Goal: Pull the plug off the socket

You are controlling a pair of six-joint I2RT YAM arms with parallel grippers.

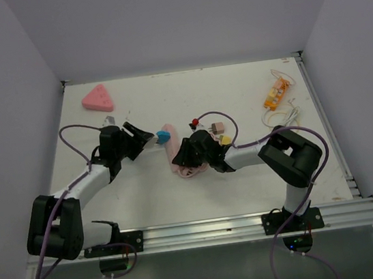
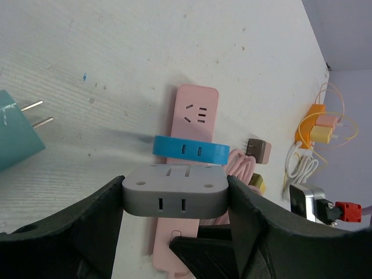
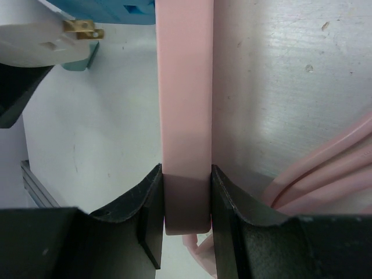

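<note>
My left gripper (image 2: 174, 200) is shut on a grey plug (image 2: 174, 186), its black fingers (image 2: 87, 226) pressing both ends. The plug hangs off to the side of the pink socket strip (image 2: 196, 111); the right wrist view shows its brass prong (image 3: 81, 28) bare in the air. A blue plug (image 2: 190, 150) still sits in the strip. My right gripper (image 3: 186, 197) is shut on the strip's near end (image 3: 185, 87), one pad on each long side. From above, the left gripper (image 1: 144, 139) is just left of the strip (image 1: 172, 154) and the right gripper (image 1: 183, 155) is on it.
A teal plug (image 2: 14, 131) lies on the table with its prongs showing. The strip's pink cable (image 3: 314, 168) coils beside the right gripper. A brown adapter (image 1: 216, 126), a yellow one (image 1: 225, 139), an orange charger with cables (image 1: 275, 93) and a pink wedge (image 1: 98, 98) lie further back.
</note>
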